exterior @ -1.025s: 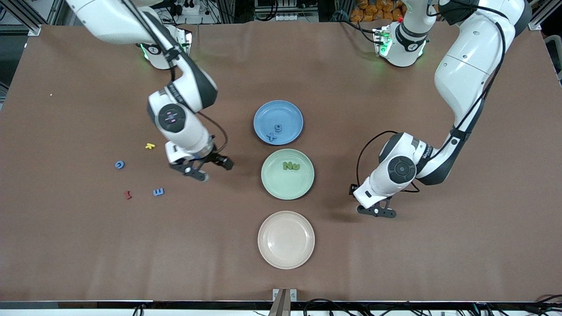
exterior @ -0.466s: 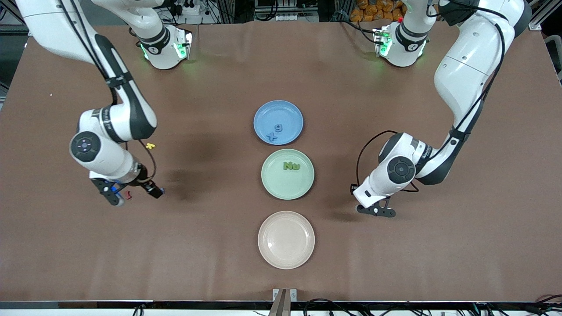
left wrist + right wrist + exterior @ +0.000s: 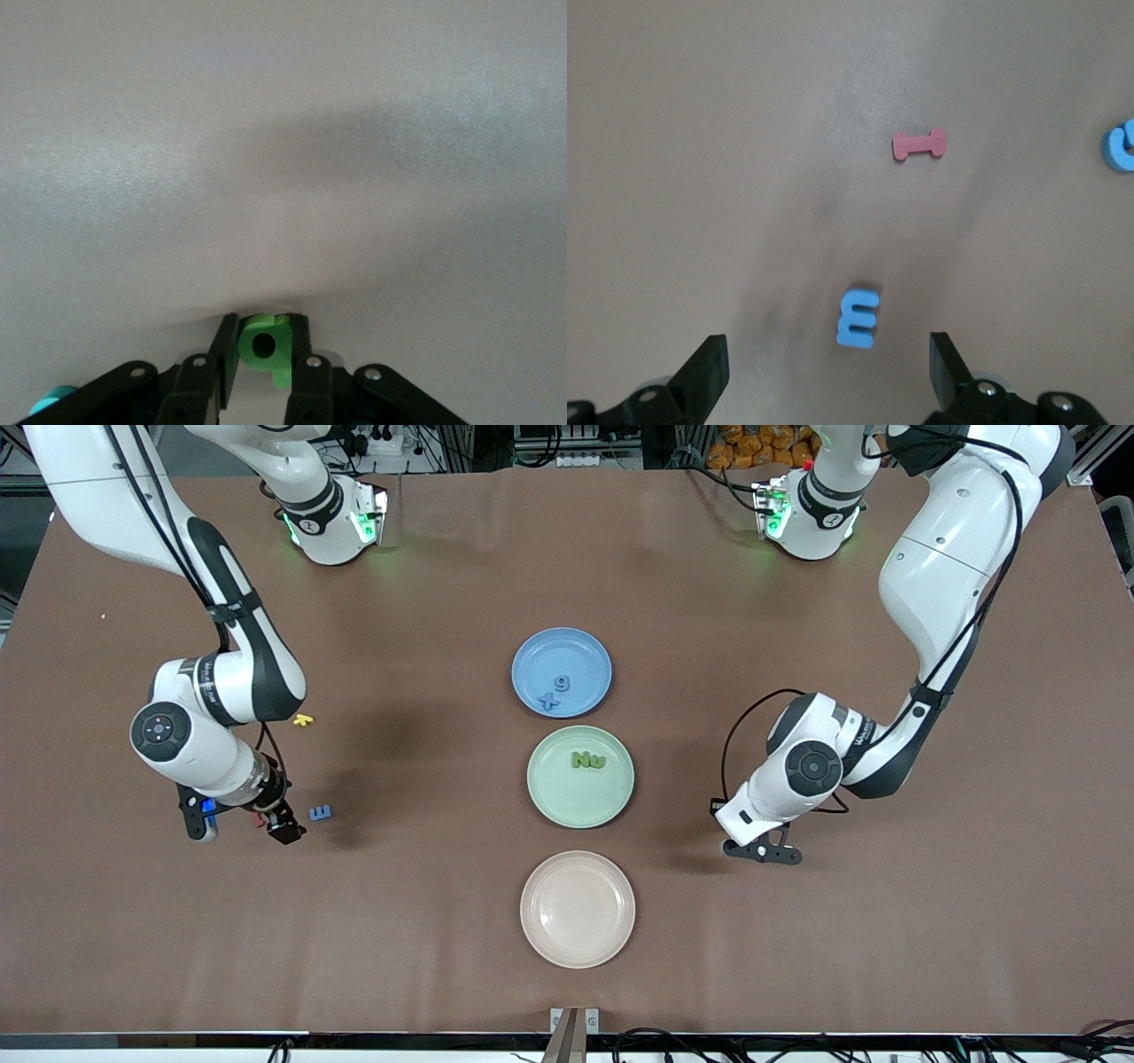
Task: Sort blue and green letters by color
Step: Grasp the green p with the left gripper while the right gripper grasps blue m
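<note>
Three plates: blue plate (image 3: 562,671), green plate (image 3: 580,776) and beige plate (image 3: 578,909) stand in a row mid-tabletop (image 3: 797,957), blue farthest from the front camera, beige nearest.
Blue plate contents: blue g (image 3: 562,683) and blue X (image 3: 551,701).
Green plate contents: green N (image 3: 581,760) beside green u (image 3: 599,762).
Loose pieces: blue E (image 3: 321,812) lies on the tabletop toward the right arm's end; the red letter (image 3: 919,144), blue G (image 3: 1121,146) and yellow letter (image 3: 303,720) lie near it.
Right gripper (image 3: 244,824): low over the red letter, fingers (image 3: 704,376) spread wide, nothing between them.
Left gripper (image 3: 264,354): at the tabletop toward the left arm's end, fingers (image 3: 224,354) clamped on a green p (image 3: 266,347).
</note>
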`<action>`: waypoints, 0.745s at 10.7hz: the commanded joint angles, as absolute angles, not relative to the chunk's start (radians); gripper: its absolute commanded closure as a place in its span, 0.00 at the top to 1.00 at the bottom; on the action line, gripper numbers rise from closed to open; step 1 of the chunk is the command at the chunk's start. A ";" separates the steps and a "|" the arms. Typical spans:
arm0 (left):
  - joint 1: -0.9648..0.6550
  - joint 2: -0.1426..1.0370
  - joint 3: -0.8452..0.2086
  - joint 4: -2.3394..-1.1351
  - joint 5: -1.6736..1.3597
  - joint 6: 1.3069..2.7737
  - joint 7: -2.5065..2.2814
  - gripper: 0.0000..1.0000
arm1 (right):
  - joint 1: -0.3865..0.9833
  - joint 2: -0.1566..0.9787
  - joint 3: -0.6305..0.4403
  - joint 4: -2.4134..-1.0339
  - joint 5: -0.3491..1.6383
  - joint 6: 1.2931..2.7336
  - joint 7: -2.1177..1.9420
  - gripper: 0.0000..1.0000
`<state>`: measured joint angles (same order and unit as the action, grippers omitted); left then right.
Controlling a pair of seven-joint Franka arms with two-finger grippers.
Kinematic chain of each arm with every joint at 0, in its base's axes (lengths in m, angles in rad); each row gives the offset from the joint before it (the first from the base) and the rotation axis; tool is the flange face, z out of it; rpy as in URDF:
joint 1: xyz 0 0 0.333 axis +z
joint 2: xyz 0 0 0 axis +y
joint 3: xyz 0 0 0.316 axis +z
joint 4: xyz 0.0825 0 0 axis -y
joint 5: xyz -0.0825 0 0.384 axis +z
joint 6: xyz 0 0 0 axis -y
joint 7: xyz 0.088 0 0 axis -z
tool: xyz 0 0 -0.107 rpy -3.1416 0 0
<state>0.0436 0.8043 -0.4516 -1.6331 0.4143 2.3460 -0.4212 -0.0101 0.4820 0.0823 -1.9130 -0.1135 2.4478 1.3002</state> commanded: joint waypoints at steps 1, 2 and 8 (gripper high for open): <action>0.063 0.736 -0.488 -1.649 0.420 2.301 -0.422 0.00 | -0.032 0.543 0.081 -1.888 -0.051 2.528 1.345 1.00; 0.063 0.732 -0.506 -1.637 0.410 2.271 -0.425 0.00 | -0.031 0.561 0.081 -1.890 -0.023 2.560 1.338 1.00; -0.036 0.732 -0.571 -1.572 0.298 2.256 -0.619 0.00 | -0.021 0.623 0.084 -1.913 -0.020 2.592 1.347 1.00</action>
